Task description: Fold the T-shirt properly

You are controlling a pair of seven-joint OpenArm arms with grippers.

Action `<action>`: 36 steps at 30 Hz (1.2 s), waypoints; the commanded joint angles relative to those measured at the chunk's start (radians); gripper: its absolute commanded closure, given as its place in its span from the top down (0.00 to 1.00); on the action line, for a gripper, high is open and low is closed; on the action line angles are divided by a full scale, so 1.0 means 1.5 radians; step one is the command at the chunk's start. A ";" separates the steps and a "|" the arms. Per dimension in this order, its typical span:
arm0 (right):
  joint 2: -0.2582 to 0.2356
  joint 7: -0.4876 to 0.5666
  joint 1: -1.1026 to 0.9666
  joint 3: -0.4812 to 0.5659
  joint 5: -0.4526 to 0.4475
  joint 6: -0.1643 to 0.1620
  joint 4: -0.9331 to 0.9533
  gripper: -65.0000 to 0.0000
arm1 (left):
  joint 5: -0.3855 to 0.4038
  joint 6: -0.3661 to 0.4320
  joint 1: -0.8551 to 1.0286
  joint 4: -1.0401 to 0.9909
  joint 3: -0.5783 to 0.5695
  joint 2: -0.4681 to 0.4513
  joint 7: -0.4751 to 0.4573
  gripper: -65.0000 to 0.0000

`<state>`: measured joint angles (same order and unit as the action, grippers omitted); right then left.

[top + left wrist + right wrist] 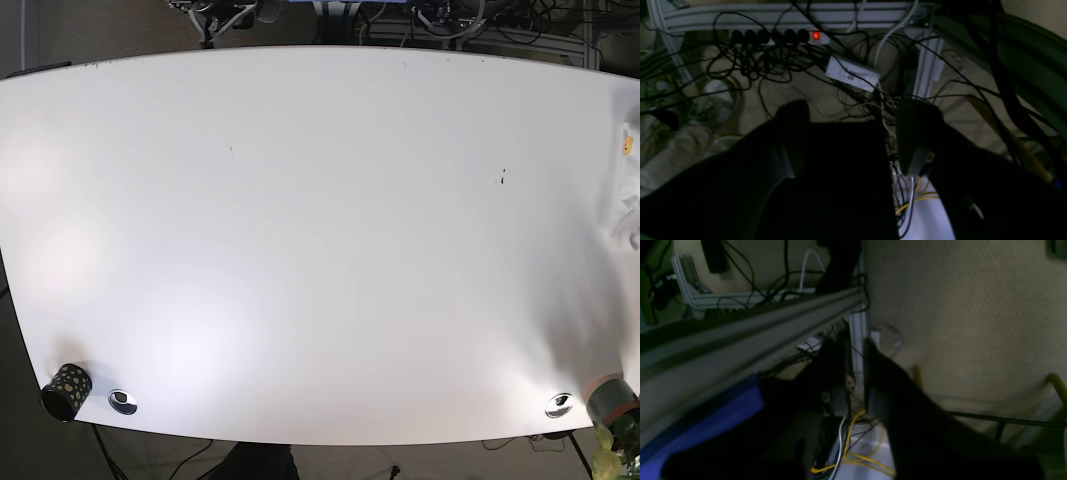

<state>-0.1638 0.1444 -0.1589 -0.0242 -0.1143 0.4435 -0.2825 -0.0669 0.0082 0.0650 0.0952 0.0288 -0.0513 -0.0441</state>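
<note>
Only a strip of white cloth, the T-shirt (pixel 630 205), shows in the base view, crumpled at the table's right edge with a small yellow mark on it; the remainder is cut off. Neither gripper shows in the base view. In the left wrist view, my left gripper (pixel 855 115) hangs over the floor and cables, its dark fingers (pixel 794 115) wide apart and empty. My right gripper (pixel 855 346) hangs beside the table's frame. A narrow gap separates its fingers (pixel 873 356), and nothing sits between them.
The white table (pixel 300 230) fills the base view. A black dotted cup (pixel 66 390) stands at its near left corner and a brown cup (pixel 612 397) at the near right. A power strip (pixel 773 36), tangled cables and an aluminium rail (pixel 750 330) lie under the table.
</note>
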 commanded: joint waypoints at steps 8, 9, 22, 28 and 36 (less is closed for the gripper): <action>-0.008 0.001 0.019 0.000 -0.002 -0.042 0.014 0.12 | 0.000 0.002 -0.004 -0.006 0.001 0.000 -0.006 0.56; -0.008 0.001 0.019 0.000 -0.002 -0.056 0.014 0.12 | 0.000 0.002 -0.005 -0.006 0.001 0.000 -0.006 0.56; -0.009 0.001 0.006 0.000 -0.002 -0.074 0.009 0.12 | -0.001 0.002 -0.003 -0.006 0.000 0.013 -0.006 0.56; -0.008 0.003 -0.018 0.000 -0.002 -0.073 -0.021 0.12 | 0.000 -0.031 0.012 0.003 0.000 0.014 -0.008 0.56; -0.011 0.003 -0.139 0.000 -0.003 -0.073 -0.205 0.12 | 0.003 -0.089 0.109 0.159 0.003 0.014 -0.003 0.56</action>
<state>-0.1696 0.1490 -0.3294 -0.0242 -0.1135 0.3283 -0.5491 -0.0658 -0.1215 0.1959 0.2920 0.0326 -0.0277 -0.0433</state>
